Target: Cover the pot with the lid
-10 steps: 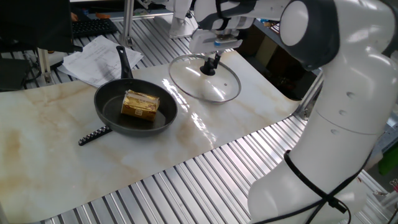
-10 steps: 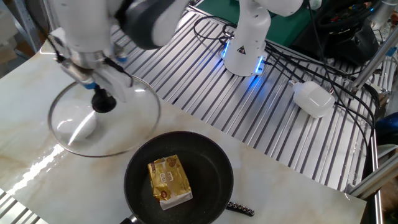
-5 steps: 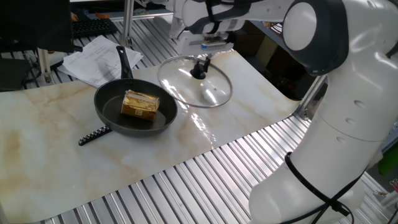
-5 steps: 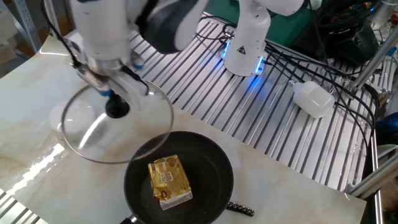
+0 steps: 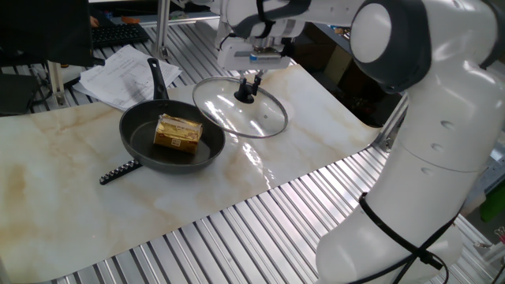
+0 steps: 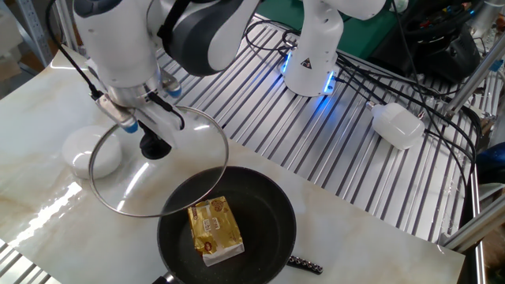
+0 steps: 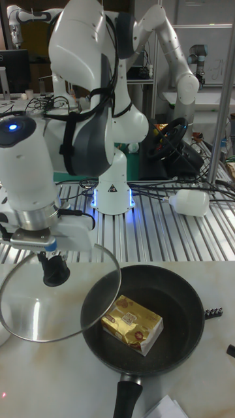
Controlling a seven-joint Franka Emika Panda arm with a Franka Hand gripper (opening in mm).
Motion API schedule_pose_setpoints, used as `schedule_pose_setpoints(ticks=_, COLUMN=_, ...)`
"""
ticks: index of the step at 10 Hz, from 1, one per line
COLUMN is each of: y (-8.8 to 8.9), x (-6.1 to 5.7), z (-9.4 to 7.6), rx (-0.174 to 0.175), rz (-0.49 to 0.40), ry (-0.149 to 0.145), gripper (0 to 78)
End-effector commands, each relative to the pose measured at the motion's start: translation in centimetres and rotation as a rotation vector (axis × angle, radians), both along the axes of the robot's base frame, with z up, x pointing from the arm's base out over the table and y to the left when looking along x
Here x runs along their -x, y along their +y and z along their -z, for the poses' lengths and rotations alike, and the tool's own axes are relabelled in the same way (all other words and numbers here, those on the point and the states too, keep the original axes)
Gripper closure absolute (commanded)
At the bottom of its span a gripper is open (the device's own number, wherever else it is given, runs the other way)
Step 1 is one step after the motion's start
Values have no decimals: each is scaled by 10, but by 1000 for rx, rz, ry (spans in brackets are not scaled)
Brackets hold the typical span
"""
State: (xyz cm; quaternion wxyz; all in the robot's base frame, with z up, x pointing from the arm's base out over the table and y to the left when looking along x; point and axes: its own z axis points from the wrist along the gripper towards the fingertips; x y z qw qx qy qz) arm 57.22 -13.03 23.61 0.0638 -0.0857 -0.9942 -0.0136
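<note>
Glass lid (image 5: 241, 106) is hanging in the air from its black knob (image 5: 246, 95), which the pincer (image 5: 249, 82) is clamping from above; the jaws are closed around the knob, and the clear disc is riding slightly tilted above the marble-patterned bench (image 5: 71, 177). In the other fixed view the lid's near rim (image 6: 158, 162) is overlapping the far edge of the pot (image 6: 229, 229), though the knob (image 6: 155, 146) is sitting off to one side of the pan's middle, so the lid is not centred yet. The tall fixed view is showing the same thing: lid (image 7: 62, 290) beside and partly over the pot's rim (image 7: 147, 320), with most of the pan uncovered.

The pot itself is resting flat on the bench, its long handle (image 5: 158, 77) pointing toward a heap of papers (image 5: 118, 75). Inside it a foil-wrapped yellow block (image 5: 177, 132) is lying near the centre, low enough, by my judgement, to fit under the lid.

Judging from this, the pick-up is done and the carry is partly done. What is remaining is bringing the knob over the pan's middle, lowering until the metal rim is seating all round, and releasing. A white rounded object (image 6: 87, 150) is sitting on the bench behind the lid, apart from the pot.
</note>
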Motion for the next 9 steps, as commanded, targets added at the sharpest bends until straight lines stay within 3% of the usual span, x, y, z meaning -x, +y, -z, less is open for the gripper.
schedule_pose_setpoints(ticks=1, y=-1, x=-2, z=-4, rx=21, rz=-16, ry=8, gripper=755)
schedule_pose_setpoints(ticks=2, y=-1, x=-2, z=-4, rx=21, rz=-30, ry=7, gripper=755)
schedule_pose_setpoints(ticks=3, y=-1, x=-2, z=-4, rx=-11, rz=-76, ry=25, gripper=755)
schedule_pose_setpoints(ticks=5, y=-1, x=-2, z=-4, rx=10, rz=-128, ry=50, gripper=755)
schedule_pose_setpoints(ticks=7, y=-1, x=-2, z=-4, rx=13, rz=-173, ry=37, gripper=755)
schedule_pose_setpoints(ticks=9, y=-1, x=-2, z=-4, rx=5, rz=-139, ry=39, gripper=755)
